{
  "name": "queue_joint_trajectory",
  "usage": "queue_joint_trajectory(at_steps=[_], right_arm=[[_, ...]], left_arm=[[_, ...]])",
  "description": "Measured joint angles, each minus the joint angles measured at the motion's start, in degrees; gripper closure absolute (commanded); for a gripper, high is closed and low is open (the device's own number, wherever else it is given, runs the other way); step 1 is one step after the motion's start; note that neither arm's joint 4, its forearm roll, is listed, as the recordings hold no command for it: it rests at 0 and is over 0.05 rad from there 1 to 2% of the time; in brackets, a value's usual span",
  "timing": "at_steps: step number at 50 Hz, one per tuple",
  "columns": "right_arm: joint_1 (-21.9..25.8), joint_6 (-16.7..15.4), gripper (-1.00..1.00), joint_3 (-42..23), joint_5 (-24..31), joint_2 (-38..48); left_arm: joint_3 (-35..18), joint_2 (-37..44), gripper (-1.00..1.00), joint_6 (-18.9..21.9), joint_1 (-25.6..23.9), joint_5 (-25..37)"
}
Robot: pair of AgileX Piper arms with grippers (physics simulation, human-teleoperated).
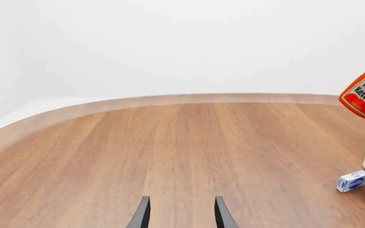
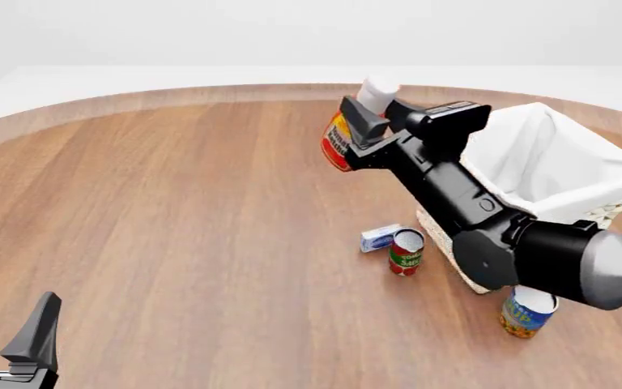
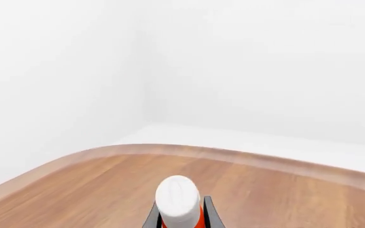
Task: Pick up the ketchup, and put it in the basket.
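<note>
The right tool is clamped on the ketchup, holding it tilted in the air above the wooden surface, just left of the basket. The left tool hangs near the surface's near edge, fingers spread and holding nothing
</note>
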Motion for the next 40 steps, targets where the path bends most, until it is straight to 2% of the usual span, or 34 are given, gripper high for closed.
queue_joint_trajectory(at_steps=[18,40], right_arm=[[-6.22,-0.75,1.0,4.55,-2.88,-5.04],[-14.88,-0.14,1.0,8.13,-5.6,-8.75]], left_arm=[[0.0,0.0,-1.0,0.0,0.0,0.0],[0.0,0.0,-1.0,0.0,0.0,0.0]])
